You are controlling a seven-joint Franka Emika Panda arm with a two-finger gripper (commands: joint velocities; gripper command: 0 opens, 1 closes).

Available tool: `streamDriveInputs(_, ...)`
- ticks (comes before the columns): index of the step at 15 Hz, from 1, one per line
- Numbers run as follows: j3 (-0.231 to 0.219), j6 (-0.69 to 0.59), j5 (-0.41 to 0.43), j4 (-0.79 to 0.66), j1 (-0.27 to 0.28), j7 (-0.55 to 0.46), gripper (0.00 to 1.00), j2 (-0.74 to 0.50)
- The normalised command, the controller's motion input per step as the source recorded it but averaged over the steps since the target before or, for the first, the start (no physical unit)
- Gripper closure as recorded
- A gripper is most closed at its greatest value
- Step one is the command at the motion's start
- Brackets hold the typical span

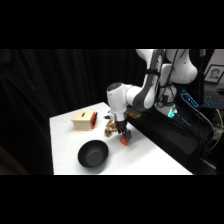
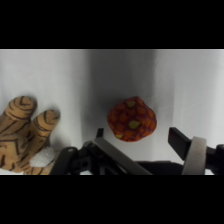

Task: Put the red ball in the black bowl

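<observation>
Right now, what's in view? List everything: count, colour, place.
ball: 1, red-orange with yellowish flecks, on the table between the pincer's fingers, right of the bowl in the side view
bowl: 1, matte black, near front edge of the table, apart from the ball
box: 1, tan with a red mark, back left of the table
striped toy: 1, brown with dark stripes, lumpy, beside the ball, next to the pincer
table: 1, white
arm: 1, white, reaching down from upper right
pincer: 1, black fingers open, low over the table, straddling the ball
</observation>
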Motion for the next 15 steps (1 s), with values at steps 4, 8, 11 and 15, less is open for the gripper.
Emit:
streamDriveInputs(4,0.090,0.19,0.130,-0.02,-0.010,0.02,0.27,0.10)
streamDriveInputs(8,0.059,0.18,0.110,-0.05,0.002,0.07,0.51,0.00)
streamDriveInputs(11,0.046,0.15,0.093,-0.06,0.013,0.07,0.74,-0.05)
streamDriveInputs(15,0.030,0.12,0.072,-0.05,0.026,0.07,1.00,-0.05)
